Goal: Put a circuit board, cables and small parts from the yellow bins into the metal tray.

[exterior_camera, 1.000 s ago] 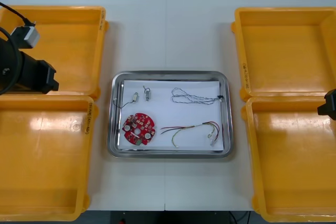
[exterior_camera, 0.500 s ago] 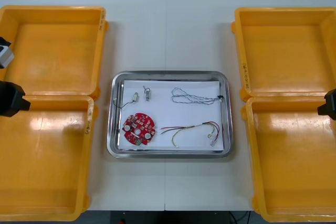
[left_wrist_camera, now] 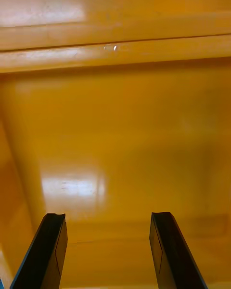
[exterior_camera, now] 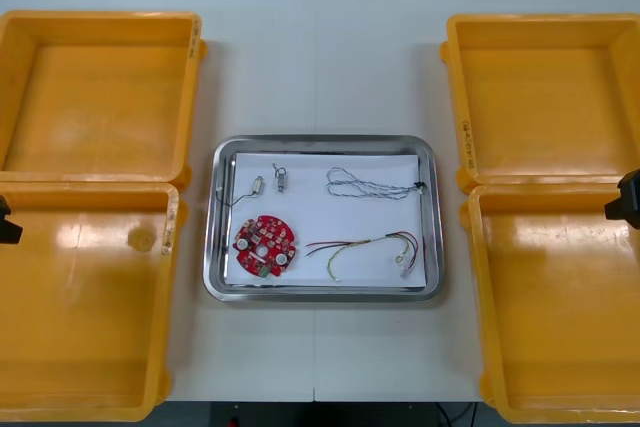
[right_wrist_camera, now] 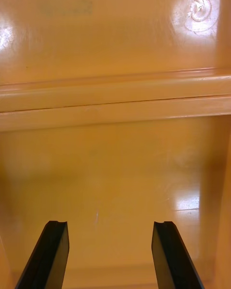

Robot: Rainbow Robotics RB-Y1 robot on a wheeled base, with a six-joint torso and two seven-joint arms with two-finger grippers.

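Squarely at the desk's (exterior_camera: 320,67) middle sits the metal tray (exterior_camera: 209,247). It holds the round red circuit board (exterior_camera: 264,245) in its near-left corner, two small metal parts (exterior_camera: 281,179) toward its far-left corner, the twisted blue and white cable (exterior_camera: 372,185) far right and the red and yellow cable (exterior_camera: 365,247) near right. The left hand (left_wrist_camera: 107,216), fingers spread, hangs over a left yellow bin (left_wrist_camera: 115,125) at the desk's left edge. The right hand (right_wrist_camera: 109,224), likewise spread, hangs over a right yellow bin (right_wrist_camera: 115,164) at the right edge.
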